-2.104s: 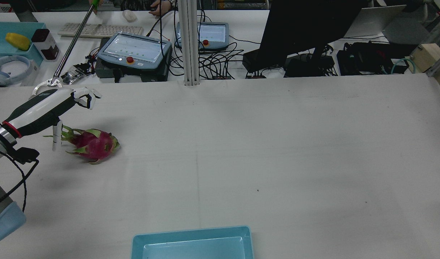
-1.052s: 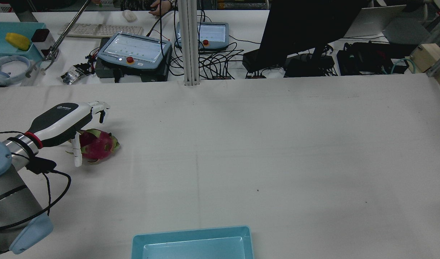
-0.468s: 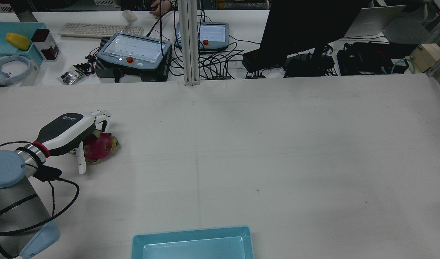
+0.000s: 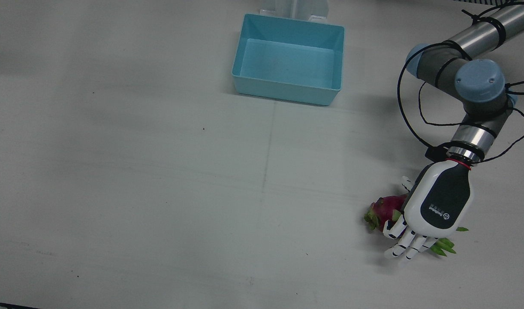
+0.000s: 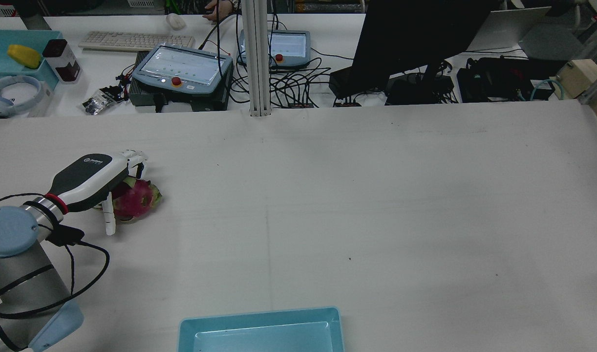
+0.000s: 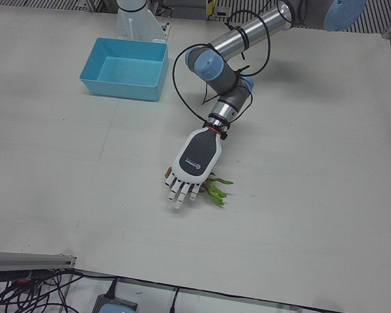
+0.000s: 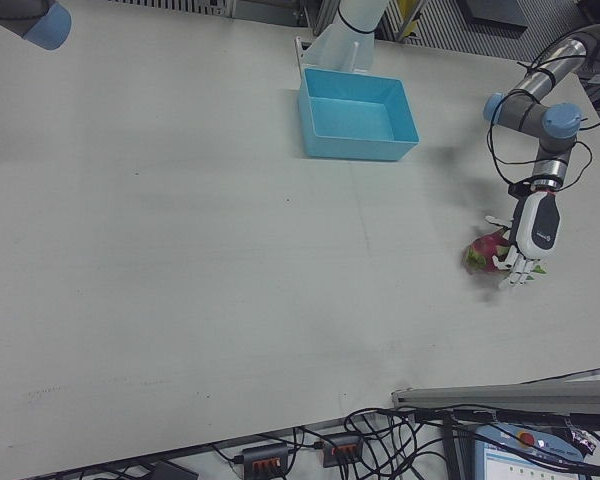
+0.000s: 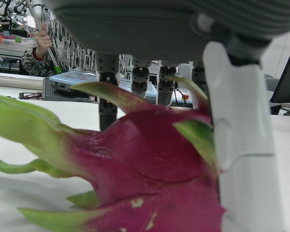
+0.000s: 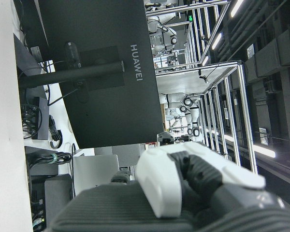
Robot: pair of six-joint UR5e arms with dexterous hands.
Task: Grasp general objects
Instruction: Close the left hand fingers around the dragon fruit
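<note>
Fruit [image 5: 135, 198] on table [image 5: 357, 195], directly under left hand [image 4: 433, 206], between thumb [image 5: 108, 217] and the other fingers [image 4: 410, 244]. Curl fingers evenly round the thick magenta body, not the leafy tips; press down little, since likely to roll. Close slowly until firm, then lift straight. Magenta skin, green pointed scales, long green leaves sticking out beyond fingertips [image 6: 181, 194]. Fingers spread, arched over it, not yet closed; contact cannot be told. Bin [image 4: 289, 60] well apart. Right hand [image 9: 193, 193] off the table views; finger state cannot be told.
</note>
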